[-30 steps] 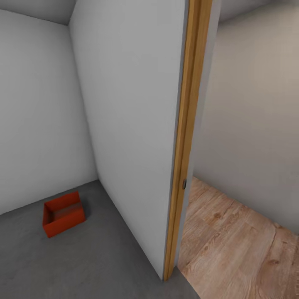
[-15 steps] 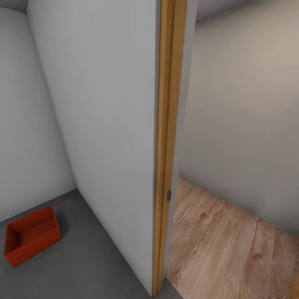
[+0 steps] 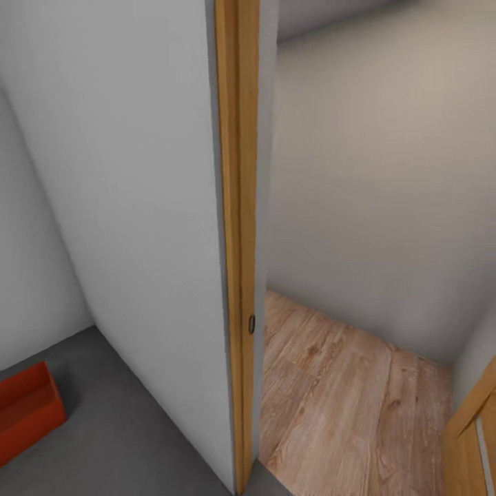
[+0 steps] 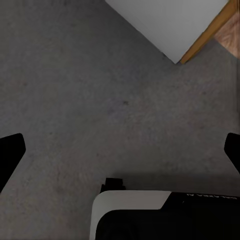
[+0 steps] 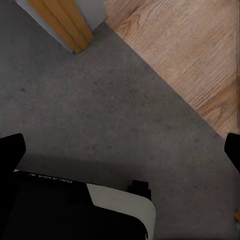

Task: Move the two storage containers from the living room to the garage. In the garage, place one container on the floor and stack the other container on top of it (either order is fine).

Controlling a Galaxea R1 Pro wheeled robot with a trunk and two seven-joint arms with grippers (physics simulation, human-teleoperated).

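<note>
One orange-red storage container [image 3: 24, 410] sits on the garage's dark grey concrete floor [image 3: 124, 441] at the head view's lower left, cut off by the picture's edge, with its open top facing up. The left gripper [image 4: 120, 150] hangs open over bare concrete, its black fingers [image 4: 10, 152] spread wide with nothing between them. The right gripper [image 5: 120, 150] is open too, above the line where concrete meets wood planks, and it holds nothing.
An orange-brown wooden door frame stands in the middle of the head view, a pale grey wall [image 3: 138, 207] to its left. Beyond it lies light wood plank flooring [image 3: 344, 399] and a beige wall. An open wooden door shows at the lower right.
The head view has swung to the right, so the container and door frame now sit further left in the picture. More of the wood floor and a wooden door have come into sight.
</note>
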